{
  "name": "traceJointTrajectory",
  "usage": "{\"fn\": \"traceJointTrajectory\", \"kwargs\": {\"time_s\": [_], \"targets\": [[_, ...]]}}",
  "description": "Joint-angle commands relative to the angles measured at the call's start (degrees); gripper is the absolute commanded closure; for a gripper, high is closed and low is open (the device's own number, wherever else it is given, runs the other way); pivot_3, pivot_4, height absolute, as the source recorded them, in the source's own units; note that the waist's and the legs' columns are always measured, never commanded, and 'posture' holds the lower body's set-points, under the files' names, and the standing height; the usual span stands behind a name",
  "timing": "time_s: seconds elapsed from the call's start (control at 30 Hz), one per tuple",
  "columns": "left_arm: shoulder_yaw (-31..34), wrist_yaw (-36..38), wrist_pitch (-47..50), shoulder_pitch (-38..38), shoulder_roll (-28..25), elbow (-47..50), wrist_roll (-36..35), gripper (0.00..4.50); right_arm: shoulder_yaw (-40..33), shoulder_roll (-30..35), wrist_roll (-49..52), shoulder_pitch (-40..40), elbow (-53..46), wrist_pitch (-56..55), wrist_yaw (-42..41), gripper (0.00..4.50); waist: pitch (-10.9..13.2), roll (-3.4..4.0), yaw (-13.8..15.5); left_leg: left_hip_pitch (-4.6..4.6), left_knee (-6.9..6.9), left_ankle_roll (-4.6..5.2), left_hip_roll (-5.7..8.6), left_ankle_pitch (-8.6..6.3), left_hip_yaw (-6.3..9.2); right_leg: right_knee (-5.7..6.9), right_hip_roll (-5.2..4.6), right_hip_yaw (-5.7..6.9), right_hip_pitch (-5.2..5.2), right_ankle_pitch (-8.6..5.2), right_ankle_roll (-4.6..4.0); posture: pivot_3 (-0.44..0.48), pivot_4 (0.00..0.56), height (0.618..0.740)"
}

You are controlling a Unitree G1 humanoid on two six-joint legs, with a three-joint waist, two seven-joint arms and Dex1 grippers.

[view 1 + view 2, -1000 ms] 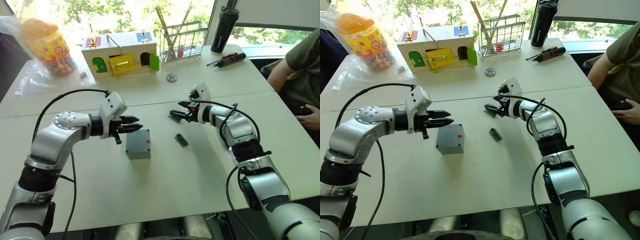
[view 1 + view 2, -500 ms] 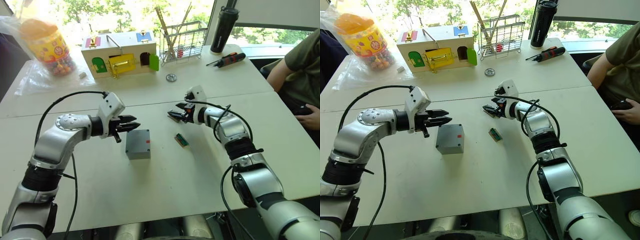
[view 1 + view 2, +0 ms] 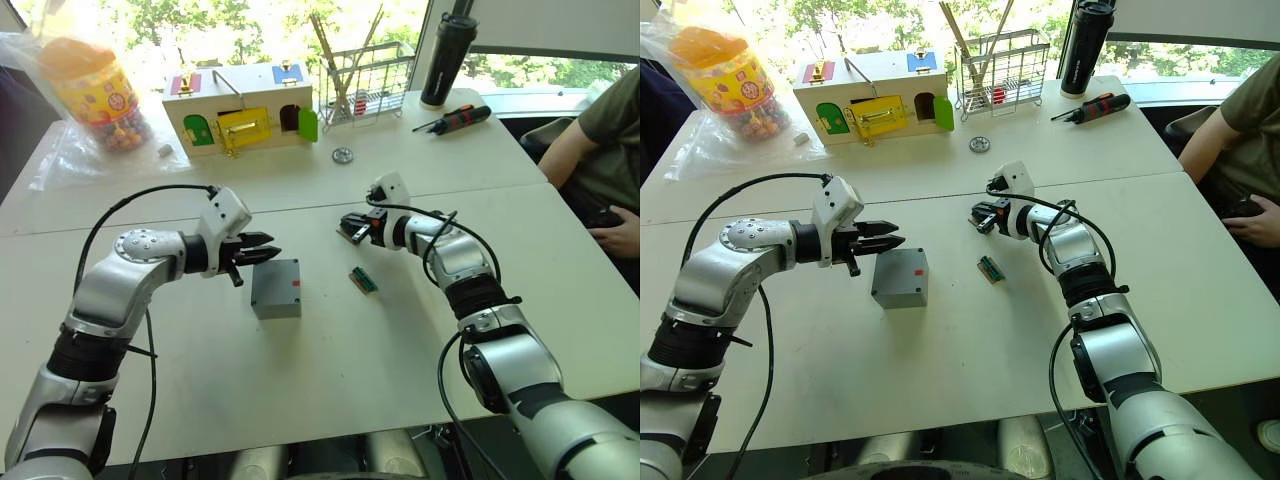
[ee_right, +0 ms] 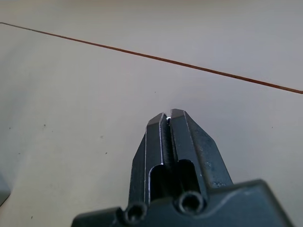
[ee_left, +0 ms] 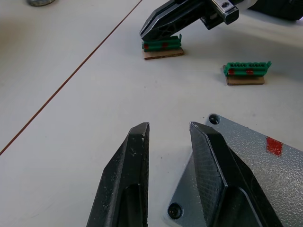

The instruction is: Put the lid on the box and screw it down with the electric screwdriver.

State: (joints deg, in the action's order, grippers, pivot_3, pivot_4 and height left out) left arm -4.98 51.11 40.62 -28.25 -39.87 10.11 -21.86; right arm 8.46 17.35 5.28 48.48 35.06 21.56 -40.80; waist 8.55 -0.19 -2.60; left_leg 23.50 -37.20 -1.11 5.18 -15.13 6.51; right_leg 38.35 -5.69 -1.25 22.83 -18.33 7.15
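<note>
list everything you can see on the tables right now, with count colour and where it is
box: 1, grey with a small red mark, near table, just ahead of the left claw
green connector pieces: 2, green with red, one right of the box, one under the right claw's tip
wooden box: 1, pale wood with coloured doors, far table
candy jar: 1, orange lid, in a clear bag, far left corner
wire rack: 1, metal, right of the wooden box
round metal disc: 1, silver, before the rack
black bottle: 1, far right
small screwdriver: 1, black and orange, beside the bottle
person: 1, green sleeve, right edge
left claw: open, empty
right claw: shut
</note>
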Motion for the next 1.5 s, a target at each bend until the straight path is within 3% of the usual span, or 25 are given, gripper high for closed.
{"fn": "traceJointTrajectory", "kwargs": {"time_s": [0.03,0.5,0.67,0.83,1.1,1.5], "targets": [[0.7,0.1,-1.2,0.2,-0.2,0.9,0.1,3.17,-1.1,-0.2,0.3,1.3,-2.3,-0.4,0.0,4.45,0.0,0.0,0.0,0.0,0.0,0.0,0.0,0.0,0.0,0.0,0.0,0.0,0.0,0.0,0.0,0.0,0.15,0.74],[0.7,0.4,-2.2,0.3,0.0,-0.1,0.0,3.17,-3.1,1.6,2.9,1.0,-16.6,7.1,-0.8,4.45,0.0,0.0,0.0,0.0,0.0,0.0,0.0,0.0,0.0,0.02,-0.01,0.0,0.02,0.0,0.0,0.0,0.15,0.74],[4.9,4.8,0.7,0.6,-4.8,2.0,-4.1,3.17,-0.6,3.8,9.3,-4.8,-37.5,18.0,-5.8,4.45,0.0,0.0,0.0,0.02,0.06,0.0,-0.02,0.0,0.04,0.03,-0.01,0.0,0.07,0.0,0.0,0.0,0.15,0.74],[6.5,8.6,2.3,3.4,-11.2,4.9,-5.7,3.17,2.8,3.0,12.5,-10.7,-50.4,25.2,-4.7,4.45,0.0,0.01,0.0,0.01,0.06,0.0,-0.03,0.0,0.05,0.04,-0.05,-0.03,0.06,0.0,0.0,0.0,0.15,0.74],[6.2,8.7,3.9,7.6,-13.0,8.1,-6.6,3.17,5.8,0.0,13.1,-12.9,-51.6,26.1,-1.4,4.45,0.0,0.01,0.5,0.01,-0.02,0.01,0.02,-0.01,0.06,0.03,-0.13,-0.05,-0.01,0.0,0.0,0.0,0.15,0.74],[5.2,7.7,4.1,6.4,-12.2,8.0,-6.6,3.17,7.7,0.1,12.4,-13.9,-48.7,23.8,-0.7,4.45,0.0,0.01,0.2,0.01,0.03,0.01,0.0,-0.01,0.05,0.04,-0.11,-0.04,0.03,0.0,0.0,0.0,0.15,0.74]]}}
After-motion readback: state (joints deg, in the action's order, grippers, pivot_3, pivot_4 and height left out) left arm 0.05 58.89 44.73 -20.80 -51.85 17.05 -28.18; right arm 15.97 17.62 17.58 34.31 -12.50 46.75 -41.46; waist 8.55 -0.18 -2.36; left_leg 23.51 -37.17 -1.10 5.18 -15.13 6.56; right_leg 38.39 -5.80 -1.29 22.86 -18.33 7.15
